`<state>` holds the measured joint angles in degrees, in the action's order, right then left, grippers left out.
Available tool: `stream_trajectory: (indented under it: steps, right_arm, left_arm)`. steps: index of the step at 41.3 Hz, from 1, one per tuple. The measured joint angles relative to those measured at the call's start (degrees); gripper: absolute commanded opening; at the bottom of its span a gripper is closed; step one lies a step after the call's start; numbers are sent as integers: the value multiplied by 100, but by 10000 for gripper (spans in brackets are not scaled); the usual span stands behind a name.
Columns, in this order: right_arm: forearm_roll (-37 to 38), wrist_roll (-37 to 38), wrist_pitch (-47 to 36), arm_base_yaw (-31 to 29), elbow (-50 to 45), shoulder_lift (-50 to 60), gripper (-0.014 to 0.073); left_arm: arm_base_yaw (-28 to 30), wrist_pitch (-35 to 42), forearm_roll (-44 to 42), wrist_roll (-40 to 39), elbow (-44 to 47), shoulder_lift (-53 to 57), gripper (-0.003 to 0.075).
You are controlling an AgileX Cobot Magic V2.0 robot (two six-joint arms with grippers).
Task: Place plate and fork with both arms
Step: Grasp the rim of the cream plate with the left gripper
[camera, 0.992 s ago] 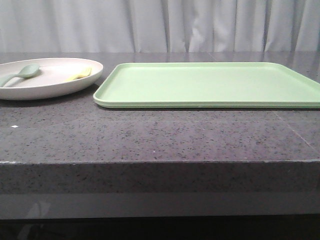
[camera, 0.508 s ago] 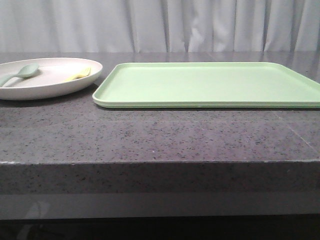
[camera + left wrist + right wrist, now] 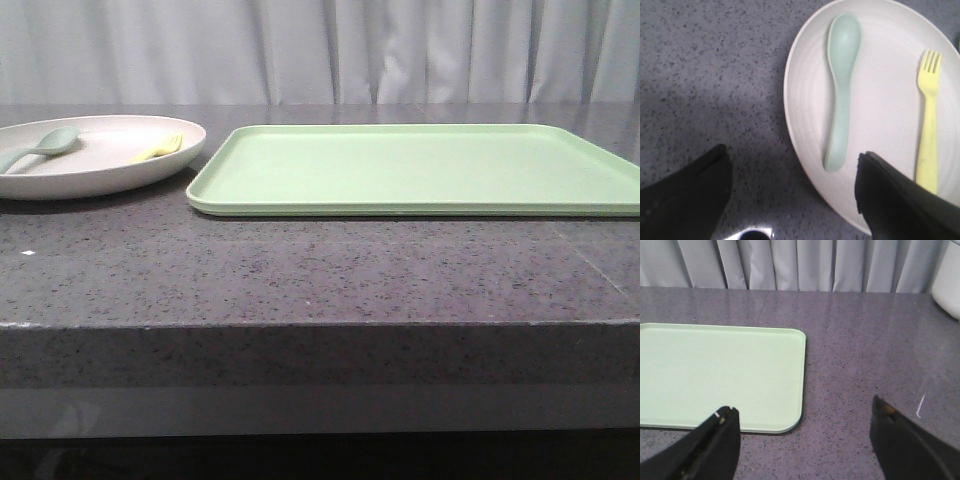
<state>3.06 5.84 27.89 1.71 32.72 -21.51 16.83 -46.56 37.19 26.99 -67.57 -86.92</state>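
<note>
Cream matte plastic plate (image 3: 95,165), round and shallow with a raised rim, sits on the speckled grey stone table (image 3: 320,270) just left of the flat light-green rectangular tray (image 3: 420,170), which holds nothing; the plate carries the small yellow plastic fork (image 3: 928,135) with short tines and a pale teal-green spoon (image 3: 841,85), lying side by side and apart. Left gripper (image 3: 792,195) hovers short of the plate's near edge, black fingers (image 3: 890,200) spread wide, gripping nothing. Right gripper (image 3: 802,440) hangs in front of the tray's right end, also wide apart and holding nothing.
</note>
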Motion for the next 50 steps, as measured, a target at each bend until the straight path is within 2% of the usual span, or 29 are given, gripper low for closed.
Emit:
stream_trajectory:
  steps: [18, 22, 27, 42, 48, 50]
  right_arm:
    - [0, 0, 0, 0, 0, 0, 562]
    - [0, 0, 0, 0, 0, 0, 562]
    - [0, 0, 0, 0, 0, 0, 562]
    - [0, 0, 0, 0, 0, 0, 562]
    - [0, 0, 0, 0, 0, 0, 562]
    - [0, 0, 0, 0, 0, 0, 562]
  left_arm:
    - [0, 0, 892, 87, -818, -1552, 491]
    - [0, 0, 1020, 100, -971, -1767, 468]
    - [0, -71, 1142, 124, -1080, -1955, 392]
    - [0, -293, 1227, 181, -1087, -2060, 75]
    - [0, -316, 1279, 181, -1087, -2060, -17]
    - [0, -339, 1298, 192, -1087, -2060, -20]
